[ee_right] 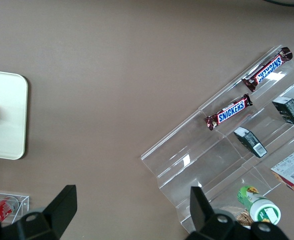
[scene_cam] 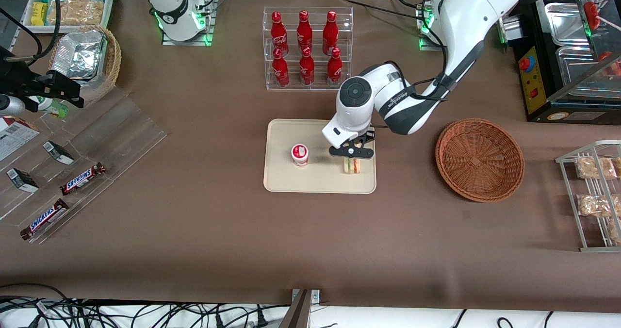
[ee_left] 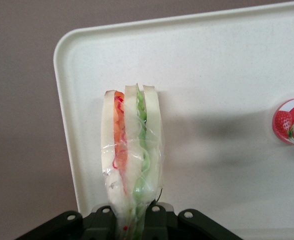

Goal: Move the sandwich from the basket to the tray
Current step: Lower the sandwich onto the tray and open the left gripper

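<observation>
Here the sandwich [scene_cam: 352,166] is held in the gripper above the tray [scene_cam: 291,182], just right of the middle of the front frame, close to the tray's rim on the side nearest the basket. In the left wrist view the wedge [ee_left: 132,155] shows white bread with orange and green filling under clear wrap, its narrow end pinched in the black gripper [ee_left: 133,220], whose two fingers press against it from either side. In the front view the gripper [scene_cam: 352,154] sits directly above the sandwich, clamped on its upper part, with the white wrist of the working arm over it.

The tray's bare cream surface [ee_left: 212,65] spreads around the wedge. A small cup with a red and white strawberry lid [scene_cam: 300,154] stands on the tray, beside the sandwich and apart from it, toward the parked arm's end; its edge shows in the wrist view [ee_left: 291,121].

The reddish-brown basket [scene_cam: 479,159] lies on the brown table, right of the tray in the front frame and well apart from it. Above the tray in that frame, a clear rack of red cola bottles [scene_cam: 305,46] stands farther from the camera.
</observation>
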You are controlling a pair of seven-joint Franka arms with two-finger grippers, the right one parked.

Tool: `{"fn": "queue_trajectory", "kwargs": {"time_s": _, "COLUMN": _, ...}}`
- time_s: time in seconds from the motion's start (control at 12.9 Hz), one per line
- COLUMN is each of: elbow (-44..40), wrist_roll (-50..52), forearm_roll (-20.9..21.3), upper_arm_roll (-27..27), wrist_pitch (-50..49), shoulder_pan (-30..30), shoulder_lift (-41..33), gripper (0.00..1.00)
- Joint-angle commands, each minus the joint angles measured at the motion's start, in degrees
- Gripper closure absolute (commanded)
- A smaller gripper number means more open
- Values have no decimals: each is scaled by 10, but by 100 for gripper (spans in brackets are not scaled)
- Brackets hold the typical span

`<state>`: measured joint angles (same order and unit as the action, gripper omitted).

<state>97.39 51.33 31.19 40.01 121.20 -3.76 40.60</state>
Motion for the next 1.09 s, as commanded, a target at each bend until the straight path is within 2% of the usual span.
{"fn": "queue_trajectory", "kwargs": {"time_s": 0.0, "elbow": -13, "wrist_roll": 11, "forearm_roll": 14, "upper_arm_roll": -3, "wrist_pitch": 6, "shoulder_pan": -12, "shoulder_lift": 10, "gripper": 100}}
{"fn": "queue_trajectory", "kwargs": {"time_s": 0.16, "elbow": -13, "wrist_roll": 11, "forearm_roll": 15, "upper_arm_roll": -4, "wrist_pitch": 6, "shoulder_pan": -15, "shoulder_lift": 17, "gripper": 100}}
{"fn": "queue_trajectory", "kwargs": {"time_s": 0.47, "elbow": -13, "wrist_roll": 28, "forearm_roll": 14, "upper_arm_roll": -44, "wrist_pitch": 18, "shoulder_pan": -57, "shoulder_lift": 21, "gripper": 100}}
{"fn": "queue_trajectory", "kwargs": {"time_s": 0.54, "elbow": -13, "wrist_roll": 28, "forearm_roll": 14, "upper_arm_roll": -44, "wrist_pitch": 18, "shoulder_pan": -57, "shoulder_lift": 21, "gripper": 98}}
{"fn": "queue_trajectory", "kwargs": {"time_s": 0.62, "elbow": -13, "wrist_roll": 32, "forearm_roll": 13, "upper_arm_roll": -44, "wrist_pitch": 17, "shoulder_pan": -56, "shoulder_lift": 20, "gripper": 65}}
{"fn": "queue_trajectory", "kwargs": {"time_s": 0.7, "elbow": -14, "wrist_roll": 46, "forearm_roll": 13, "upper_arm_roll": -44, "wrist_pitch": 16, "shoulder_pan": -56, "shoulder_lift": 19, "gripper": 20}}
{"fn": "queue_trajectory", "kwargs": {"time_s": 0.78, "elbow": -15, "wrist_roll": 62, "forearm_roll": 14, "upper_arm_roll": -44, "wrist_pitch": 16, "shoulder_pan": -56, "shoulder_lift": 18, "gripper": 0}}
{"fn": "queue_trajectory", "kwargs": {"time_s": 1.01, "elbow": -20, "wrist_roll": 72, "forearm_roll": 12, "upper_arm_roll": -42, "wrist_pitch": 7, "shoulder_pan": -45, "shoulder_lift": -7, "gripper": 0}}
